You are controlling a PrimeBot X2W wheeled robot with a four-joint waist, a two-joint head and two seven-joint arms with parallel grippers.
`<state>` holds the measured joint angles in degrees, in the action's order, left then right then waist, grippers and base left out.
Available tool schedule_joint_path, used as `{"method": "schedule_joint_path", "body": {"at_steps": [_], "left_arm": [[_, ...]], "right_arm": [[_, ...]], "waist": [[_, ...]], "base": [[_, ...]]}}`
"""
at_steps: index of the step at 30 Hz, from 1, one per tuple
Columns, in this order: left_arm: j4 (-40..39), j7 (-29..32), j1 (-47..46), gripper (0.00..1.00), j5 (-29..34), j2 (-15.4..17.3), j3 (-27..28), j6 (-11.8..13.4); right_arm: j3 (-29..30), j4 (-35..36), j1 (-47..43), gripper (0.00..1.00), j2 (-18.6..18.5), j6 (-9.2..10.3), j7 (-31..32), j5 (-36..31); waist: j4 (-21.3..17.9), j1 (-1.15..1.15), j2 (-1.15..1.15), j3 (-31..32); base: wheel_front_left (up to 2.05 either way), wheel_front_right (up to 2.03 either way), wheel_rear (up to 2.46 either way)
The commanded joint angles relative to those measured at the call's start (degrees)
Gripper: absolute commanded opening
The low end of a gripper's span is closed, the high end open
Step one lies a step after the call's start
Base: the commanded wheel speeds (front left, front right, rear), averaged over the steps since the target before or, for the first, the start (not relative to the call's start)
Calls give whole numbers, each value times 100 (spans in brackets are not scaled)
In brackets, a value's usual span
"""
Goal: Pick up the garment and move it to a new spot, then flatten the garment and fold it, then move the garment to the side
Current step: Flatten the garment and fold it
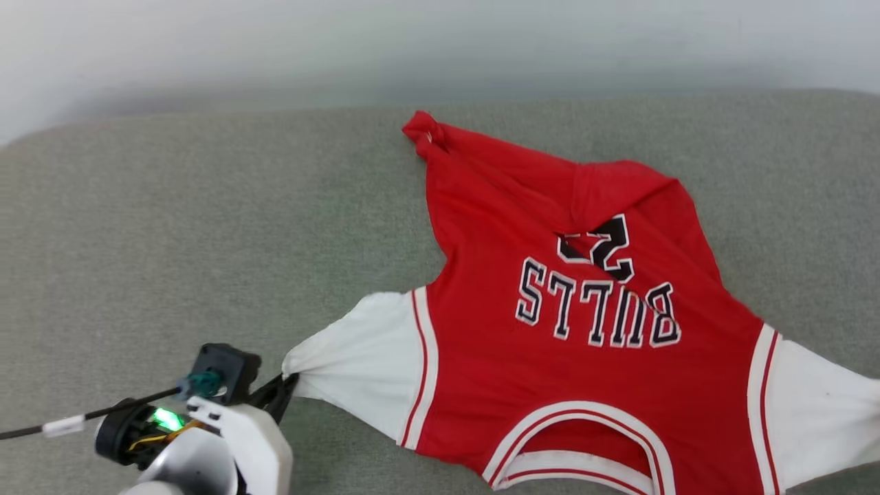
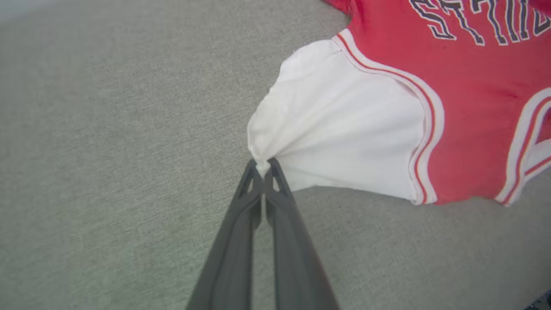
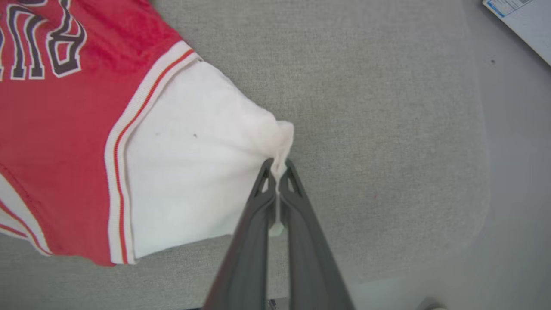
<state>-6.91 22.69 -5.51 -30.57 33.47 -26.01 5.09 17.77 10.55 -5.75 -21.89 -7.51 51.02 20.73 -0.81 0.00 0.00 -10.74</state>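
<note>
Red garment (image 1: pixel 584 392), creased, splayed on grey woven surface (image 1: pixel 206 220).

L gripper (image 2: pixel 262 165) pinches garment's (image 2: pixel 465 86) white sleeve (image 2: pixel 344 129) tip; lettering partly cut off.

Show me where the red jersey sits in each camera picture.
Head view: the jersey spreads over centre and right.
Left wrist view: upper right, one white sleeve pinched by the left gripper.
Right wrist view: left side, other sleeve pinched by the right gripper.
Shared landmark: BULLS lettering.
</note>
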Motion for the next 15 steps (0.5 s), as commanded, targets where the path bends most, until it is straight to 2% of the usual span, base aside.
{"method": "schedule_joint_path", "body": {"at_steps": [1,3,4,10,15], "left_arm": [[-75,-35,87,0,-18,42,47,37],[-558,-130,260,0,-33,247,275,161],[-558,-130,260,0,-33,247,275,161],[-1478,-354,265,0,139,753,900,418],[-2067,-512,-65,0,164,1080,1462,458]], "right_arm": [[7,60,75,0,-57,4,19,20],[18,282,164,0,-117,5,58,151],[18,282,164,0,-117,5,58,151],[15,939,690,0,-302,4,190,610],[-61,1244,1382,0,-552,4,115,769]], "waist": [[80,0,0,191],[120,0,0,380],[120,0,0,380],[175,0,0,590],[178,0,0,703]], "base": [[0,0,0],[0,0,0],[0,0,0],[0,0,0],[0,0,0]]}}
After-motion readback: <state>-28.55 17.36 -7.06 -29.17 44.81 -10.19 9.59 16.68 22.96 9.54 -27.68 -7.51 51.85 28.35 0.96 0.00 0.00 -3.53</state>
